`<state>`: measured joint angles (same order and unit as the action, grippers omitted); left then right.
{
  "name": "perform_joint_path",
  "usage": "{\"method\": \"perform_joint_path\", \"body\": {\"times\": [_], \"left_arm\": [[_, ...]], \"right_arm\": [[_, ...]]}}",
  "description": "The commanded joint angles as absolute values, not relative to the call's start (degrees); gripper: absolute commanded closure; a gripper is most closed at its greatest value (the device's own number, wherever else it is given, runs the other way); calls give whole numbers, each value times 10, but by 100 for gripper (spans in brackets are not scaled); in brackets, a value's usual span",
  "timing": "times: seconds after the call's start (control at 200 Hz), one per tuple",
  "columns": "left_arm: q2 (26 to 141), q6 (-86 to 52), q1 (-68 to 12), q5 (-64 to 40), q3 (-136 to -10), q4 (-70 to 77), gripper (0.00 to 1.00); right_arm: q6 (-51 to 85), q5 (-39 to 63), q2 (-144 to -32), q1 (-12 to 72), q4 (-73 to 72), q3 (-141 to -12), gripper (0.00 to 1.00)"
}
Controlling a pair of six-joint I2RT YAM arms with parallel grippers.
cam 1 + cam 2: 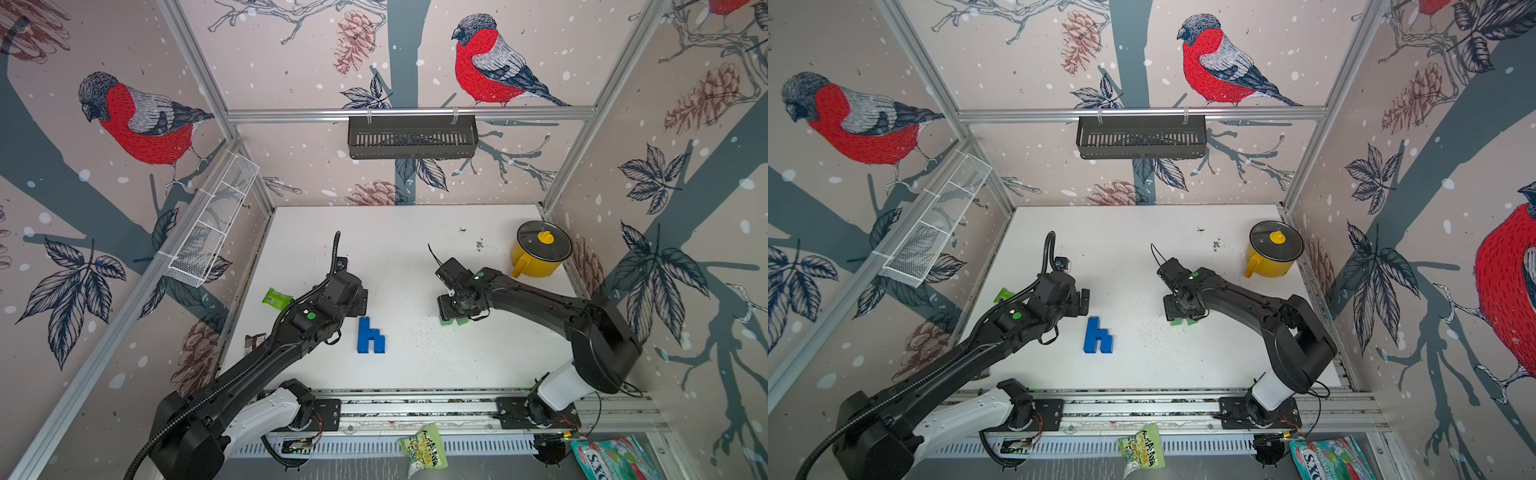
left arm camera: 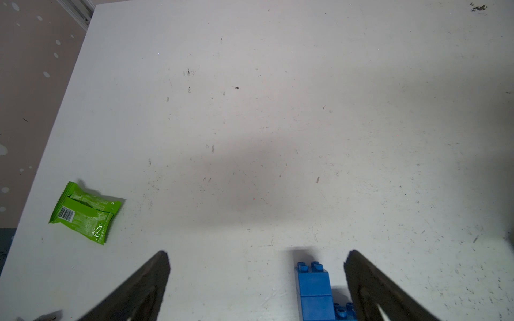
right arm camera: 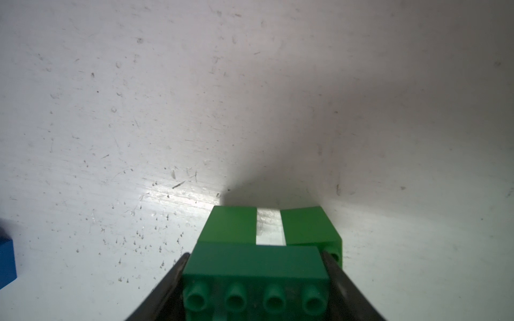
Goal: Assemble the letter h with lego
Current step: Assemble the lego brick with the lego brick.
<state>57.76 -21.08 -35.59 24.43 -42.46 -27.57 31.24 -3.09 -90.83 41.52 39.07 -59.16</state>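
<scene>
White table (image 1: 415, 249), left gripper (image 2: 257, 255) spread wide beside blue lego h (image 1: 370, 337), right gripper (image 3: 255, 254) pointing down, clamped on long green brick (image 3: 250, 265)

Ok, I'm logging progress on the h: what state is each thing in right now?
blue h: assembled, lying flat
long green brick: gripped at both ends, studs sideways
two lighter green bricks: against the long one, a gap between them
left gripper: open, empty
right gripper: shut on long green brick
yellow pot: lid on
green packet: lying flat, barcode up
</scene>
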Motion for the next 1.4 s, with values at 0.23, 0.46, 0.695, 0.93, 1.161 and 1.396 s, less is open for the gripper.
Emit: {"method": "perform_joint_path", "body": {"times": [0.23,0.46,0.695,0.93,1.161,1.396], "left_arm": [[577,-212,-356,248,-430,-279,2],[578,-212,-356,250,-430,-280,2],[581,-211,-356,250,-429,-280,2],[583,-211,-356,250,-430,-281,2],[584,-212,-356,250,-430,-281,2],[586,-211,-356,250,-430,-281,2]], "right_arm": [[292,-32,-909,411,388,-575,100],[293,-28,-906,417,390,-574,100],[299,-29,-895,420,392,-578,100],[295,-32,-892,421,400,-589,100],[293,-33,-896,422,396,-576,100],[291,-39,-902,425,389,-563,100]]}}
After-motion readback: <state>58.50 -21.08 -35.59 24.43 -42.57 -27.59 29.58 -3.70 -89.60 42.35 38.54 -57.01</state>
